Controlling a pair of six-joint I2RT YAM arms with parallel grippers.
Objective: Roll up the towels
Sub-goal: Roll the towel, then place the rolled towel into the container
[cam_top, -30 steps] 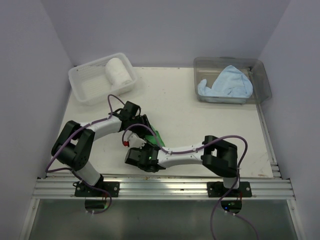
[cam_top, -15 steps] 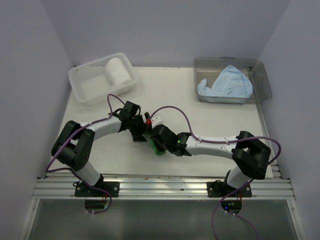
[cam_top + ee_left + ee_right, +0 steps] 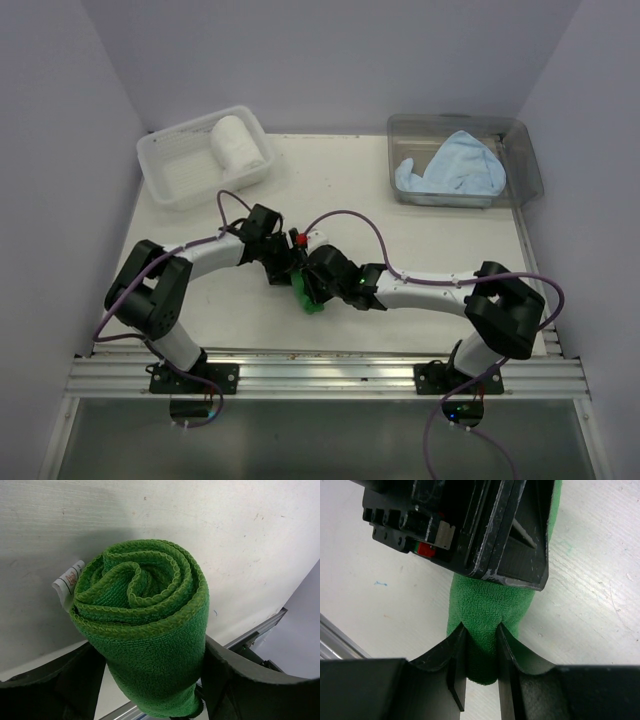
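Green terry is pinched in the right gripper [image 3: 481,635]. Its two fingers [image 3: 456,670] stand narrow and squeeze one end of the green towel [image 3: 480,605], which is rolled into a tight spiral. The left gripper [image 3: 150,655] straddles the same roll from the other side, jaws wide, with a finger [image 3: 240,680] along each flank (whether they press the cloth or only touch it cannot be told). A white tag [image 3: 67,582] sticks out of the roll's end. The roll sits low over the table [image 3: 420,240], near its front edge, between the two arms. Well apart, at the far left, the white towel [image 3: 235,142] stands rolled in the basket [image 3: 165,180]. At the far right the blue towel [image 3: 450,170] lies crumpled in the tub [image 3: 525,160].
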